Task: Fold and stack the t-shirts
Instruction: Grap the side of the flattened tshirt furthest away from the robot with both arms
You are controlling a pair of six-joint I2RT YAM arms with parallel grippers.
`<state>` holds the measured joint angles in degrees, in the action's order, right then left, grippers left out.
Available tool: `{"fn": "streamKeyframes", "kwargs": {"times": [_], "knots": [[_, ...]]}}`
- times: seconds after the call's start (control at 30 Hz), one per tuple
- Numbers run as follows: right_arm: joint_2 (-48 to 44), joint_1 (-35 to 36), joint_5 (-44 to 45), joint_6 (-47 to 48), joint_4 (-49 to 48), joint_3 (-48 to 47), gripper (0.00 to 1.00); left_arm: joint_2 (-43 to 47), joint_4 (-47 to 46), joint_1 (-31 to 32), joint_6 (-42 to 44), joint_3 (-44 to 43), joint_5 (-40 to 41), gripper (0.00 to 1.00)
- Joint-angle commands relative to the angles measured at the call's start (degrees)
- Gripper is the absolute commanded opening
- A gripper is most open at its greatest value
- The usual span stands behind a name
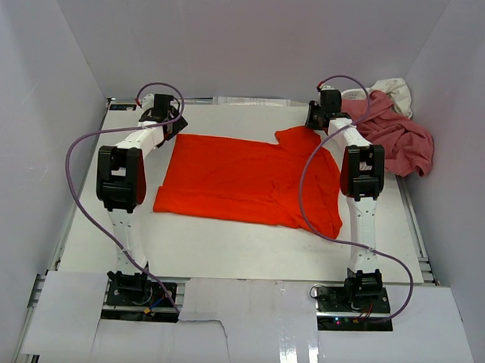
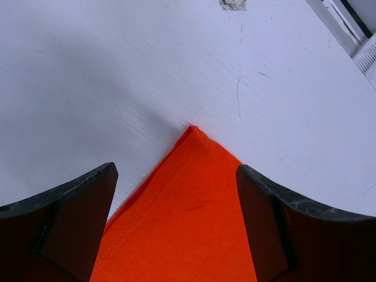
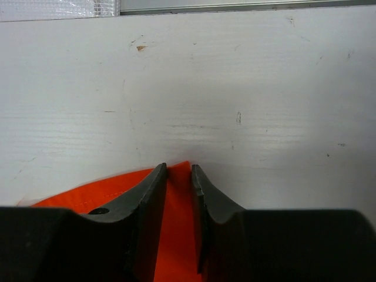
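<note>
While L gripper (image 2: 176, 169) gapes, R gripper (image 3: 179, 170) seemingly pinches orange t-shirt (image 1: 243, 177).

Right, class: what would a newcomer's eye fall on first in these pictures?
The orange-red t-shirt, spread flat in the middle of the white table. The right gripper pinches its far right corner, while the left gripper stands wide open over the far left corner. A rose-pink shirt and a cream-white shirt lie heaped at the far right corner.
</note>
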<state>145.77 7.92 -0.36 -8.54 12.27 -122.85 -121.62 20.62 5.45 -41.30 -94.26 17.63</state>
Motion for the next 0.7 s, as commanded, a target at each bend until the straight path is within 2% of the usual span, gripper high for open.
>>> {"fn": "streamKeyframes", "kwargs": {"times": [0.0,0.07,0.23,0.57,0.67], "knots": [[1.1,-0.3,-1.1,0.0,-1.1,-2.5,0.29,-0.3,-1.2,-0.3,0.7,-1.0,-0.3,0.93],[1.0,-0.3,-1.2,0.0,-1.0,-2.4,0.20,-0.3,-1.4,-0.3,0.7,-0.9,-0.6,0.93],[0.5,-0.5,-1.4,0.0,-1.0,-2.3,0.08,-0.9,-1.6,-0.3,1.0,-1.1,-1.8,0.93],[-3.8,-0.7,-2.4,-0.4,-3.7,1.5,0.08,-5.4,-1.5,-0.4,2.4,-4.1,-6.2,0.93],[-4.5,-0.8,-2.8,-0.3,-3.6,1.6,0.08,-6.3,-1.5,-0.4,2.3,-4.9,-6.1,0.89]]}}
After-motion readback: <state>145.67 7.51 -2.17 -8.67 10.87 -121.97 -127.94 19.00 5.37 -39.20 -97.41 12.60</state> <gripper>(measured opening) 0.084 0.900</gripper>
